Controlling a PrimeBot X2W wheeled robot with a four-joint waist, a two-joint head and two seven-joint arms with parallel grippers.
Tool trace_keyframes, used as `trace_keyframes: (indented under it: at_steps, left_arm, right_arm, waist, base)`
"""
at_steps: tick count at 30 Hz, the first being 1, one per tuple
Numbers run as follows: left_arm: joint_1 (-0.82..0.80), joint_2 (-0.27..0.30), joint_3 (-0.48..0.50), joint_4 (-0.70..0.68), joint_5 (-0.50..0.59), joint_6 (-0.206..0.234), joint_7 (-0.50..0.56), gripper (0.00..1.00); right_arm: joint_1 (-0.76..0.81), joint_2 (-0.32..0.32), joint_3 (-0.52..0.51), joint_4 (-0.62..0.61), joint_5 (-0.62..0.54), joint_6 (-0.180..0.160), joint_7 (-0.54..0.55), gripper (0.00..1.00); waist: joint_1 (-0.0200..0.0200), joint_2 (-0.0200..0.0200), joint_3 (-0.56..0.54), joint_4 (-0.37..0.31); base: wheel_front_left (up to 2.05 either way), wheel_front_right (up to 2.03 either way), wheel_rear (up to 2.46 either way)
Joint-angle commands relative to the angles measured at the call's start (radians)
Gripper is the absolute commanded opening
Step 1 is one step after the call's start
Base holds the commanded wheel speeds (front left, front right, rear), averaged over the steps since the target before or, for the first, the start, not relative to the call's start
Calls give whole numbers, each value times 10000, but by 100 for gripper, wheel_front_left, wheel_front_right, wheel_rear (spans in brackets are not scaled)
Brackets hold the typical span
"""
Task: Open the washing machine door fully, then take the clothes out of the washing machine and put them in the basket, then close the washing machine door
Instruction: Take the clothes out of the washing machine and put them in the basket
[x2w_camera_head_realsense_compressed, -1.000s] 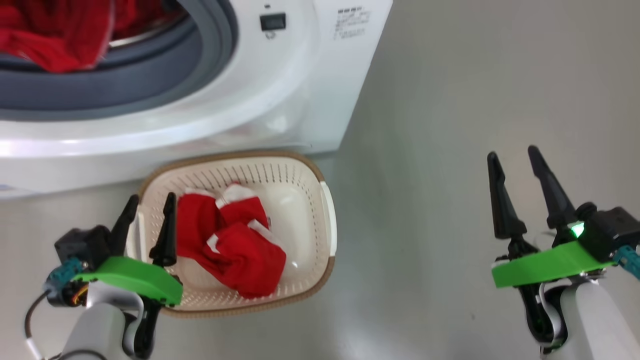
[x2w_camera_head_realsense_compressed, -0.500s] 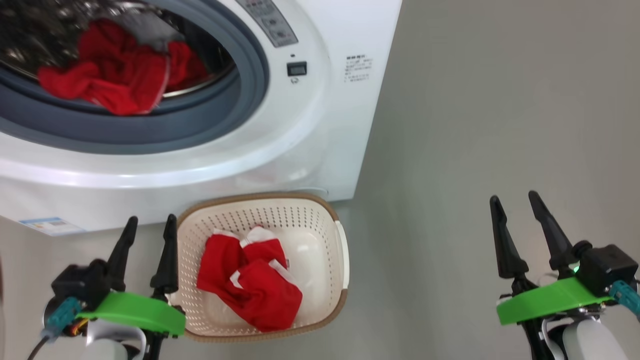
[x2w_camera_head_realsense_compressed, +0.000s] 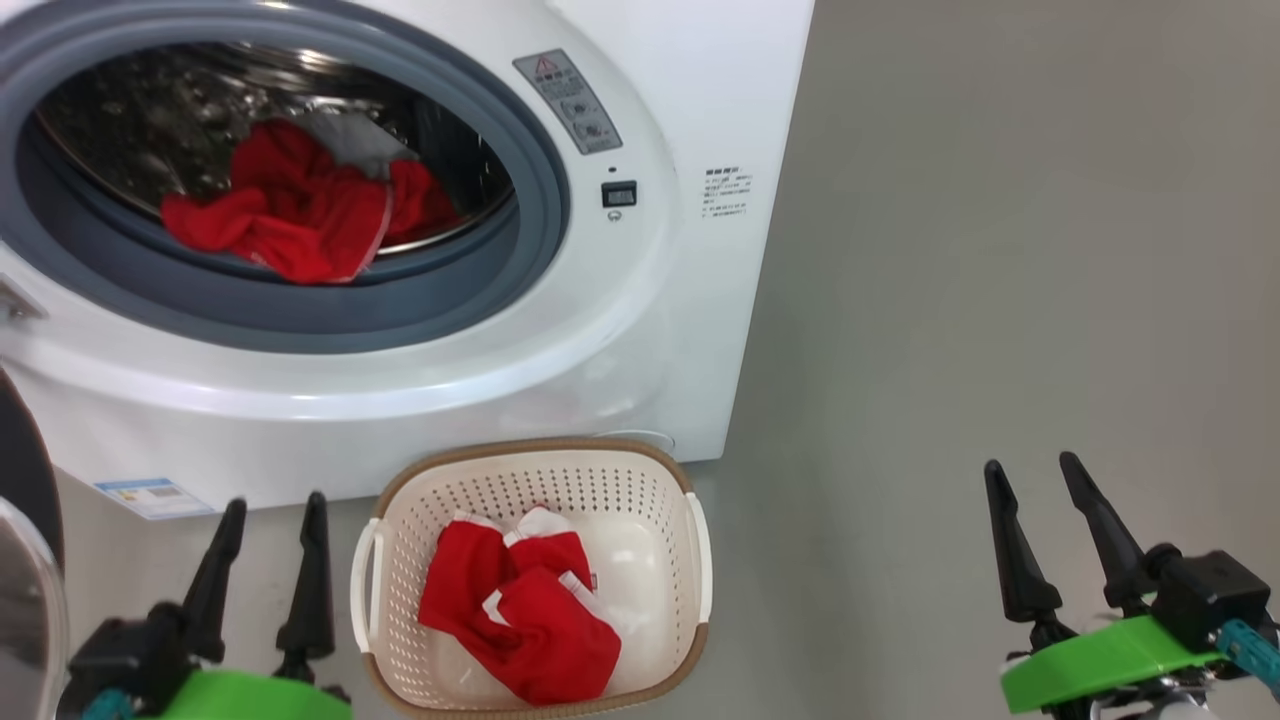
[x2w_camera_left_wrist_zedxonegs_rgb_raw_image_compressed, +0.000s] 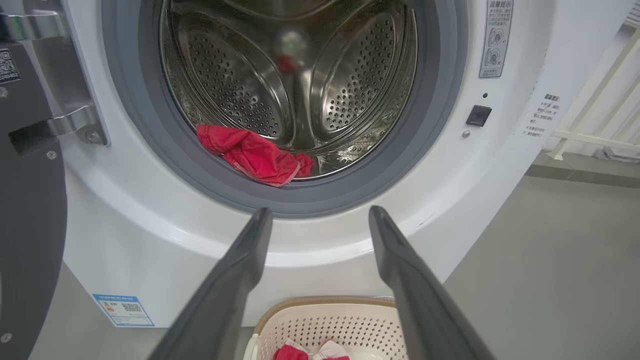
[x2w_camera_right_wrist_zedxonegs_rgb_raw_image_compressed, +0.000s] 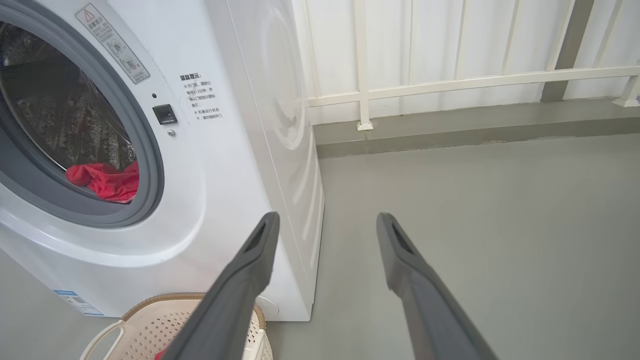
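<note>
Cam tilted up, washer (x2w_camera_head_realsense_compressed: 640, 330) facing robot, clothes (x2w_camera_head_realsense_compressed: 300, 215) heaped crosswise in drum (x2w_camera_head_realsense_compressed: 150, 120)

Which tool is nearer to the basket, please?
Left. The left tool hovers just left of the basket, close to its handle; the right tool is far off to the basket's right.

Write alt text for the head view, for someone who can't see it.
An open white washing machine holds red clothes in its steel drum. On the grey floor before it, a cream basket holds more red and white garments. The left gripper and right gripper, jaws open and empty, sit either side of the basket.
</note>
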Motion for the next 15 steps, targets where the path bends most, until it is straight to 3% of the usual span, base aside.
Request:
trace_keyframes:
  at_steps: [1,15]
  left_arm:
    - [84,145,402,-318,95,15,-53,100]
    - [832,-62,742,-818,115,15,-53,100]
  right_arm:
    - [39,-81,196,-268,-54,46,-63,100]
    - [368,-81,-19,-363,-20,46,-63,100]
  waist:
    - [0,-1,-101,-6]
    - [0,-1,-218,-80]
  base:
    - [0,0,0]
    - [0,0,0]
